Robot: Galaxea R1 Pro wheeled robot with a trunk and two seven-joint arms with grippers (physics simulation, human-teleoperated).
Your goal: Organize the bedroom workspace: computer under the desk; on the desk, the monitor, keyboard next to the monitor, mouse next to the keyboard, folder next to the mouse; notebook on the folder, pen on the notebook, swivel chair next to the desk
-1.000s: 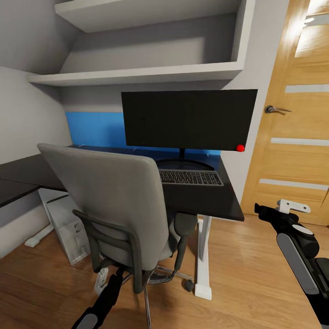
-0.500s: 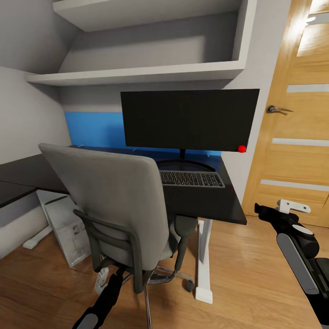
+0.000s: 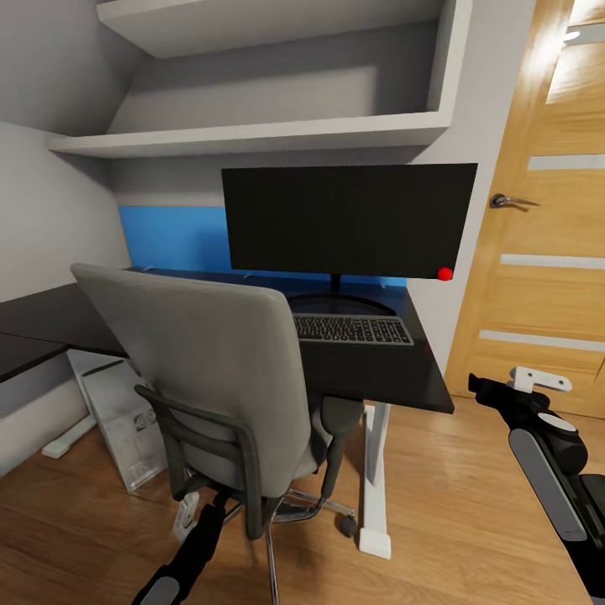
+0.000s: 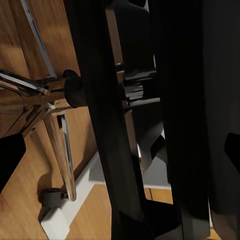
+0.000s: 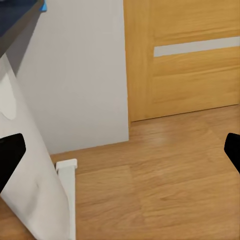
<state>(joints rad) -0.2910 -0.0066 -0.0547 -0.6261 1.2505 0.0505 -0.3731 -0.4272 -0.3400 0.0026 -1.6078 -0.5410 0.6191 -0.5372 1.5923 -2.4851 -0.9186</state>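
Observation:
The grey swivel chair (image 3: 210,370) stands with its back towards me, pushed up to the black-topped desk (image 3: 378,378). On the desk, the wide black monitor (image 3: 349,220) stands behind the keyboard (image 3: 353,328). The pale computer (image 3: 126,424) tower stands under the desk at the left. My left gripper (image 4: 120,150) is open, low beside the chair's dark frame (image 4: 115,125) and chrome base (image 4: 30,100). My right gripper (image 5: 120,150) is open and empty, right of the desk's white leg (image 5: 25,170). The mouse, folder, notebook and pen are out of view; the backrest hides the chair's seat.
A wooden door (image 3: 546,252) stands closed to the right of the desk. White wall shelves (image 3: 269,126) hang above the monitor. Open wood floor (image 3: 454,504) lies between the desk leg and my right arm (image 3: 546,445). The chair's castors (image 4: 50,197) sit close to the desk's white foot (image 4: 75,200).
The whole head view shifted slightly a second ago, so the camera moved a little. Over the last half second nothing has visibly changed.

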